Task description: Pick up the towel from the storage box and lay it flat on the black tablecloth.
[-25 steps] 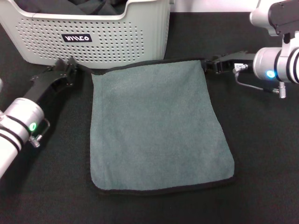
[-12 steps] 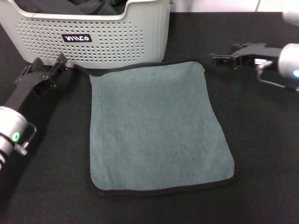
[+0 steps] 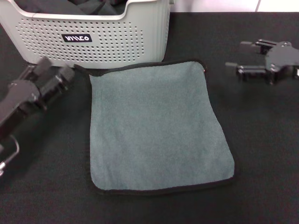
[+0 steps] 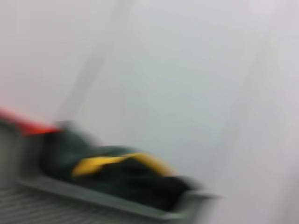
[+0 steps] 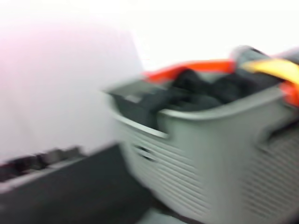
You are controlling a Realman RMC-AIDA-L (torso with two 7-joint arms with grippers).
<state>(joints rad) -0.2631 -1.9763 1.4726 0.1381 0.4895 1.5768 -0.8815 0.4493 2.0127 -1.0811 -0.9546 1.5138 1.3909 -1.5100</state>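
Observation:
The towel lies flat, grey-teal face up with its black border showing, on the black tablecloth just in front of the storage box. My left gripper is open and empty, off the towel's far left corner. My right gripper is open and empty, well off the towel's far right corner. Neither gripper touches the towel. The wrist views show the box in blur.
Dark cloths lie inside the box. The left wrist view shows a yellow-faced cloth among them, and the right wrist view shows dark cloths. Bare tablecloth lies on both sides of the towel.
Both grippers have drawn away from the towel's far corners, the left to the left, the right to the right. The towel's far edge has settled flat.

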